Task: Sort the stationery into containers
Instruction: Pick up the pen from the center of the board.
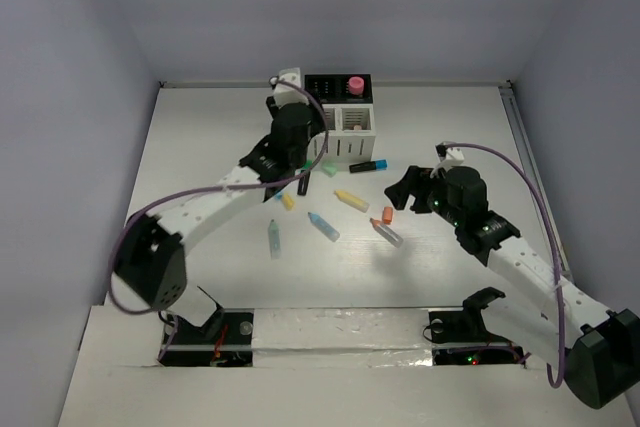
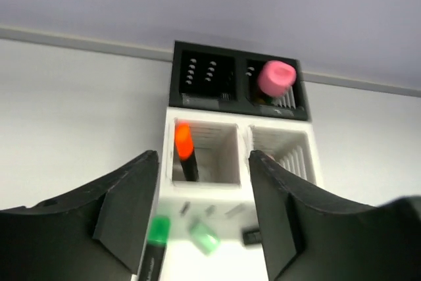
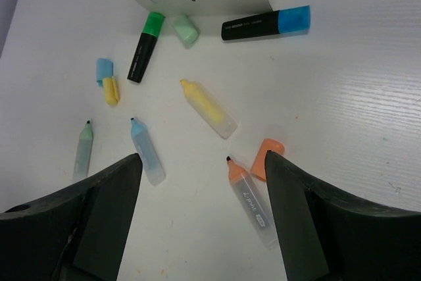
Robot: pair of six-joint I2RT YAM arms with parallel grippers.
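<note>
- White table [image 1: 200, 147], pale walls on three sides. The organizer [image 1: 352, 152] sits at the far edge, centre.
- Left gripper [image 2: 204, 162] hovers in front of the organizer with its jaws apart and nothing between them.
- Ahead of it, an orange-capped marker [image 2: 186, 153] stands in the near-left white compartment. A pink highlighter [image 2: 276, 77] stands in the far-right black one.
- Right gripper [image 3: 202, 157] hangs over the loose pile, jaws wide and empty.
- Loose on the table: orange highlighter [image 3: 250, 202], uncapped, with its orange cap [image 3: 266, 159] touching or just beside it. Also a yellow highlighter [image 3: 209, 108], a blue highlighter [image 3: 146, 156], a green-capped marker [image 3: 145, 47] and a blue-capped marker [image 3: 266, 24], the last two near the organizer's front wall.
- Key relation: the orange highlighter lies nearest the right jaws, toward the right-hand finger in the wrist view and slightly nearer the arm bases. Its long axis runs diagonally, tip pointing toward the yellow one.
- The right arm is clearly closer (the left is well apart, up at the organizer).
- My read: this is the right arm's pick. It needs a small shift and a slight wrist twist to square the jaws across the barrel. The cap alongside could get nudged.
</note>
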